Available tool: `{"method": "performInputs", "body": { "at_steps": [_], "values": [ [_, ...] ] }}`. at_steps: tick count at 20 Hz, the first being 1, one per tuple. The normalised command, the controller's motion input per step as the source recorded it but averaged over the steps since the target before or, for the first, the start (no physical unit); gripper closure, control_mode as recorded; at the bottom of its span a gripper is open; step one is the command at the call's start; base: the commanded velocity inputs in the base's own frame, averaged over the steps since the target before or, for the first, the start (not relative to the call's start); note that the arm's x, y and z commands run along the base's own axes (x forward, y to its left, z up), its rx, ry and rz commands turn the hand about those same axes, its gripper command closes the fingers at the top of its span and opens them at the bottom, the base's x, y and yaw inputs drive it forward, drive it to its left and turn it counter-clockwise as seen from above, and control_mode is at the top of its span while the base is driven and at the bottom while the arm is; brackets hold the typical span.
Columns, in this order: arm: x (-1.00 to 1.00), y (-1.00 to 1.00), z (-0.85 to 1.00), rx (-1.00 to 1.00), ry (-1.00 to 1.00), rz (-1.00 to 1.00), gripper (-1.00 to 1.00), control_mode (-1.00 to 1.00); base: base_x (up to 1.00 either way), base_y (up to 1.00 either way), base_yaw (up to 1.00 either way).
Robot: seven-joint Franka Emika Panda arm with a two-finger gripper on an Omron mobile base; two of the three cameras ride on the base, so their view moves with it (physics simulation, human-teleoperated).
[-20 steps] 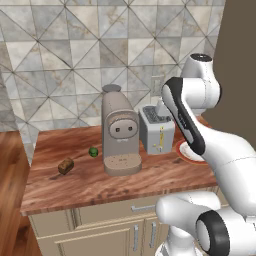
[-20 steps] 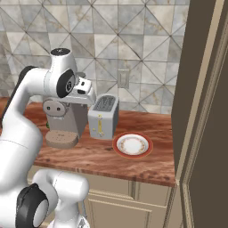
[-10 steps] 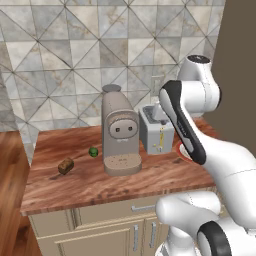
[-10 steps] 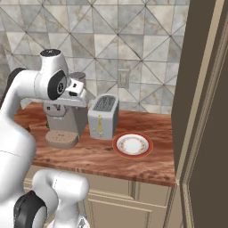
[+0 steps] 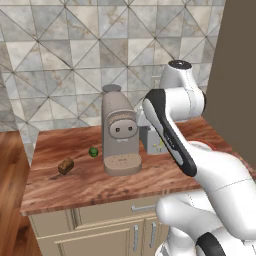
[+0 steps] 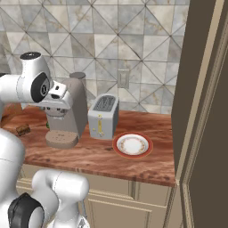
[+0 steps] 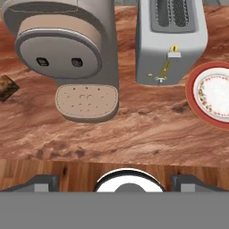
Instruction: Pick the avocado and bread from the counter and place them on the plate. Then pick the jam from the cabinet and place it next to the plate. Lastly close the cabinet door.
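1. Your fingers (image 7: 114, 180) stand spread wide with nothing between them; in the hand view the two dark tips sit far apart at the bottom edge, high above the tabletop (image 7: 134, 129).
2. In that hand view you look straight down on the coffee machine (image 7: 71, 53), with the toaster (image 7: 171, 42) just beside it.
3. The plate (image 7: 214, 95), white with an orange-red rim, lies beside the toaster, partly cut by the frame edge. Nothing lies on the part you can see.
4. From the right base view the plate (image 6: 132, 144) sits in front of the toaster (image 6: 103, 116), bare, on the wood-grain tabletop (image 6: 147, 164).
5. The bread (image 5: 66, 165), a small brown chunk, rests on the tabletop (image 5: 75, 187) well apart from the plate, on the far side of the coffee machine (image 5: 119, 131).
6. The avocado (image 5: 93, 151), a small green ball, lies near the bread, between it and the coffee machine, not touching either.
7. The hand view catches the bread (image 7: 6, 87) at its edge, beside the coffee machine's base.
8. The cabinet door (image 6: 207, 133) stands swung outward at the edge of the right base view, showing its darker inner face.
9. You cannot see the jam, so you cannot tell where it sits in the cabinet.
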Motion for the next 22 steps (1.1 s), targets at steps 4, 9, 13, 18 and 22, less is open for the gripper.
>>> {"method": "performInputs", "body": {
  "at_steps": [4,9,13,18,22],
  "values": [
    [-0.01,0.41,-0.12,0.00,0.00,0.00,-1.00,-1.00,0.00,0.00,0.00],
    [0.00,0.36,-0.19,0.00,0.01,0.00,-1.00,-1.00,0.00,0.00,0.00],
    [0.00,0.38,-0.21,0.00,0.02,0.00,-1.00,-1.00,0.00,0.00,0.00],
    [0.00,0.39,-0.17,0.00,0.01,0.00,-1.00,-1.00,0.00,0.00,0.00],
    [0.00,0.51,-0.14,-0.01,0.02,0.00,-1.00,-1.00,0.00,0.00,0.00]
  ]
}}
